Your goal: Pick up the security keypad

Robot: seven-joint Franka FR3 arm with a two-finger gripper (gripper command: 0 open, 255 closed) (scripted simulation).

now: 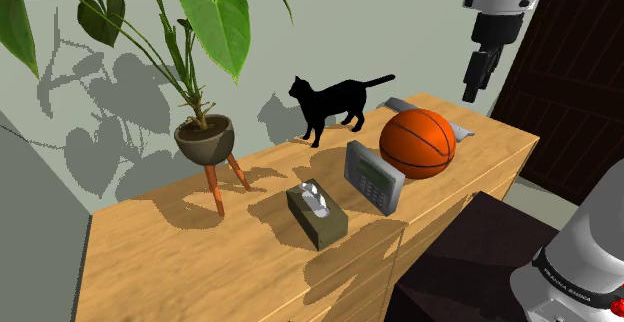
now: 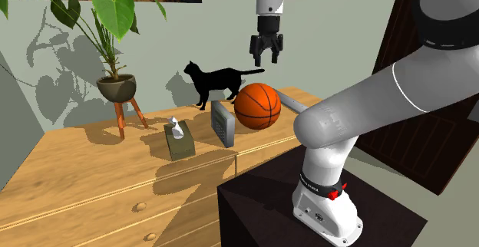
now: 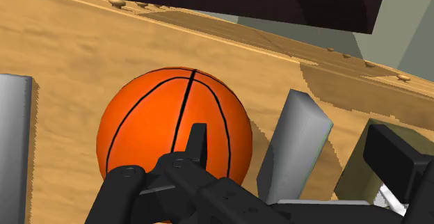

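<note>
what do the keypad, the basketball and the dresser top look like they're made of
Keypad: grey matte casing with a small screen and button grid, probably plastic. Basketball: orange with black seams, drawn smooth, so rubber or leather, cannot tell which. Dresser top: light wood, plain grain lines, low sheen.

1 keypad | 1 basketball | 1 cat | 1 plant | 1 tissue box

Home interior, probably a living room or hallway: a wooden dresser with knobbed drawers stands against a pale green wall. Household clutter on top: potted plant on a tripod stand, black cat, basketball, tissue box, security keypad. Dark panelled door beside it.
</note>
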